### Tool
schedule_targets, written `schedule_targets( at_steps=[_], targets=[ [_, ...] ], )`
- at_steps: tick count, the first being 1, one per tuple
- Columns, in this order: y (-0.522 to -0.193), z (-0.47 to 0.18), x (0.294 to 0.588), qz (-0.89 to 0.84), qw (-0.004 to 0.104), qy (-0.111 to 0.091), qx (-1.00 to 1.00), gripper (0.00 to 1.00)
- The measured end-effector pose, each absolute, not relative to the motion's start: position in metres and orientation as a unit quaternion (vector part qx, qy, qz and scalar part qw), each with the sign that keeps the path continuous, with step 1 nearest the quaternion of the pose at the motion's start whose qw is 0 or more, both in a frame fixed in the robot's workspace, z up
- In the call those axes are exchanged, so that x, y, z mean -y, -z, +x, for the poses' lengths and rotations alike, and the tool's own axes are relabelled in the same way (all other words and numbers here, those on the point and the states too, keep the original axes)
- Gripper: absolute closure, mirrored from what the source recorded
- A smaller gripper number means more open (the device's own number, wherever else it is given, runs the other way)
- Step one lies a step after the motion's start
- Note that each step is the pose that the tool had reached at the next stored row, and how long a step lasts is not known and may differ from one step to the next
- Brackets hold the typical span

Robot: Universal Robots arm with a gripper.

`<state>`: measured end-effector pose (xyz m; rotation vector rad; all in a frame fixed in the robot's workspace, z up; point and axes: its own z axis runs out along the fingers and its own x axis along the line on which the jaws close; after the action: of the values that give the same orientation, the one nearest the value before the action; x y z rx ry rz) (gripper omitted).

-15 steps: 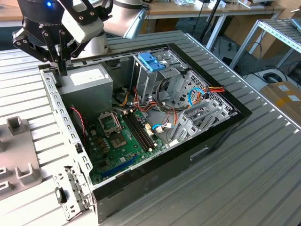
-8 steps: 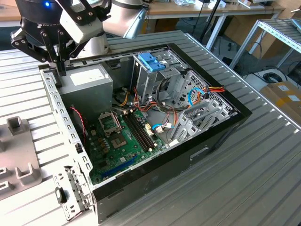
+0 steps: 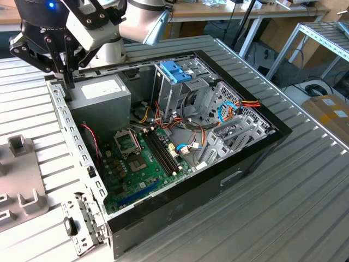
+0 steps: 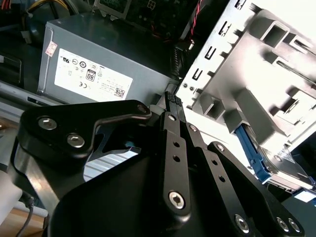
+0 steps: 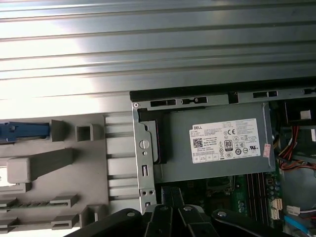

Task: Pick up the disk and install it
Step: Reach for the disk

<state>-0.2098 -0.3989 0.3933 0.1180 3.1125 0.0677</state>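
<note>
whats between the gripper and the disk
In the second wrist view, the case's slotted rear wall and the grey fixture's raised blocks lie between the gripper and the disk.

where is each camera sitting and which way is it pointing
Exterior view: off the arm, high, looking down into the open computer case on the slatted table; arm and gripper at the exterior view's left.
First wrist view: on the wrist, looking down on the power-supply box and grey fixture; gripper links in the foreground.
Second wrist view: on the wrist, looking along the shut fingers to the box, the disk by the fixture.
Shared: all three show the power-supply box.
</note>
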Motion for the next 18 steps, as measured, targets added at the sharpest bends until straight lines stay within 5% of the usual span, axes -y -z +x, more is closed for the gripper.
schedule_targets(
  at_steps=[18],
  targets=[
    [-0.3933,-0.2177,0.3989,0.038,0.013,-0.022,-0.999,0.90]
  ],
)
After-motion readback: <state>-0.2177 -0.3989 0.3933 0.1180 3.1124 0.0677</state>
